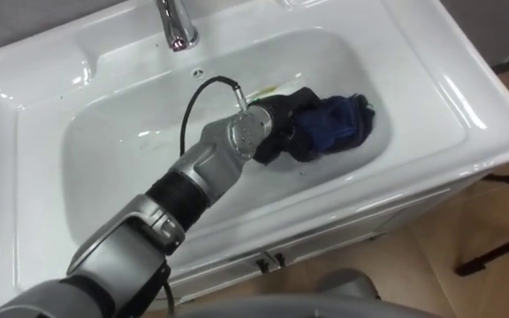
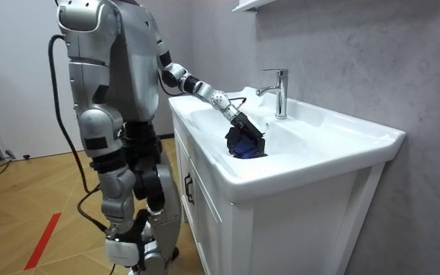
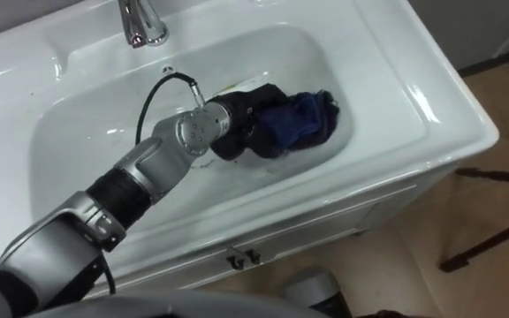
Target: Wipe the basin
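A white basin is set in a white counter, and I stand close in front of it. A dark blue cloth lies bunched at the right side of the bowl. My left arm reaches in from the lower left. My left hand, black, rests on the cloth's left part with its fingers curled into the fabric. In the room view the left hand and the cloth sit down in the bowl, in front of the tap.
A chrome tap stands at the basin's back edge, with a small overflow hole below it. The cabinet front beneath has a metal handle. Black stand legs rest on the wooden floor to the right.
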### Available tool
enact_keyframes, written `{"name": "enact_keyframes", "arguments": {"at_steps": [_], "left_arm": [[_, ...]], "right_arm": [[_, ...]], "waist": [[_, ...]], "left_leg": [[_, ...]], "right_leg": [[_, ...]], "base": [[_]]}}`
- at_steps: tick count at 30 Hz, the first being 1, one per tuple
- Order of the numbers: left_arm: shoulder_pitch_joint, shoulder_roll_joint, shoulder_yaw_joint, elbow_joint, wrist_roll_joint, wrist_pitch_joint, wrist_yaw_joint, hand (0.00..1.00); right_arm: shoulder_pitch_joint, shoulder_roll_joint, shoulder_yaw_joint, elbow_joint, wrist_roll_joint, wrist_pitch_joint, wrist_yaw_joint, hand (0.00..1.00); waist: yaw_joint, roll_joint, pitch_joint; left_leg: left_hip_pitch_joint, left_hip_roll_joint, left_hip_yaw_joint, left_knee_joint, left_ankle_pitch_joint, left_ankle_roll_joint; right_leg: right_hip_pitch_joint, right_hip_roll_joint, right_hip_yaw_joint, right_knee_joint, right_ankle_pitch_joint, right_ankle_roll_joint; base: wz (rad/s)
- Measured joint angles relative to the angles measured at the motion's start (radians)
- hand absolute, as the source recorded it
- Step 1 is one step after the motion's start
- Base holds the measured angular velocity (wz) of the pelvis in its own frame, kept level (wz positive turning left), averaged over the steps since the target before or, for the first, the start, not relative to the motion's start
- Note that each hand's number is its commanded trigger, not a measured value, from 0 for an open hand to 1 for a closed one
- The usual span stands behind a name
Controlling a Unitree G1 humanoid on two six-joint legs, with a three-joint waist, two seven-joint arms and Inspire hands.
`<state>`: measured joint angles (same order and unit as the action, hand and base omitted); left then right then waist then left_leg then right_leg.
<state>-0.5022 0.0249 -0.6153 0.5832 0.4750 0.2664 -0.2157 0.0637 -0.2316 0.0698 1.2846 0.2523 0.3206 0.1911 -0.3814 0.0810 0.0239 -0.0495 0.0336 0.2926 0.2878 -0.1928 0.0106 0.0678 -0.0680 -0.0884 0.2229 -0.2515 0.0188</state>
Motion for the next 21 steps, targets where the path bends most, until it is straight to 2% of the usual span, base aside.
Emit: {"name": "enact_keyframes", "arguments": {"at_steps": [2, 5, 8, 12, 16, 21], "left_arm": [[-0.001, -0.011, 0.033, 0.067, 0.0, -0.008, 0.026, 1.0], [-0.002, -0.013, 0.063, 0.114, 0.02, -0.008, 0.051, 1.0], [0.0, -0.01, 0.07, 0.151, 0.043, -0.006, 0.082, 1.0], [0.001, -0.01, 0.143, 0.225, 0.05, -0.023, 0.125, 1.0], [-0.006, -0.008, 0.249, 0.313, 0.081, -0.038, 0.184, 1.0], [-0.024, 0.007, 0.27, 0.389, 0.107, -0.064, 0.268, 1.0]], "right_arm": [[0.014, -0.001, -0.019, 0.001, 0.018, 0.0, -0.008, 0.0], [0.02, -0.004, -0.025, 0.0, 0.019, 0.009, -0.027, 0.0], [0.037, -0.01, -0.035, -0.005, 0.029, 0.01, -0.041, 0.0], [0.035, -0.008, -0.053, -0.011, 0.029, 0.011, -0.07, 0.0], [0.033, -0.008, -0.06, -0.037, 0.016, 0.021, -0.088, 0.0], [0.024, -0.007, -0.07, -0.036, 0.048, 0.019, -0.09, 0.0]], "waist": [[-0.008, 0.003, -0.0037], [-0.028, 0.01, -0.0087], [-0.024, 0.014, -0.0117], [-0.023, 0.015, -0.0124], [-0.022, 0.013, -0.0131], [-0.022, 0.004, -0.0135]], "left_leg": [[0.008, 0.003, 0.01, 0.0, 0.0, 0.0], [0.01, 0.005, 0.01, -0.004, 0.0, 0.0], [0.023, 0.007, 0.028, -0.016, 0.002, -0.001], [0.025, 0.008, 0.05, -0.023, 0.008, 0.001], [0.017, 0.008, 0.077, -0.038, 0.016, 0.004], [-0.002, 0.009, 0.081, -0.037, 0.022, 0.007]], "right_leg": [[0.003, 0.002, 0.006, 0.001, 0.001, 0.0], [-0.001, 0.005, 0.017, 0.003, 0.001, 0.0], [-0.01, 0.007, 0.037, 0.016, 0.001, 0.0], [-0.033, 0.007, 0.063, 0.036, 0.0, 0.001], [-0.071, 0.007, 0.089, 0.055, 0.001, 0.002], [-0.097, 0.009, 0.099, 0.072, 0.0, 0.003]], "base": [[-0.12], [-0.05], [-0.19], [-0.22], [-0.19], [-0.03]]}}
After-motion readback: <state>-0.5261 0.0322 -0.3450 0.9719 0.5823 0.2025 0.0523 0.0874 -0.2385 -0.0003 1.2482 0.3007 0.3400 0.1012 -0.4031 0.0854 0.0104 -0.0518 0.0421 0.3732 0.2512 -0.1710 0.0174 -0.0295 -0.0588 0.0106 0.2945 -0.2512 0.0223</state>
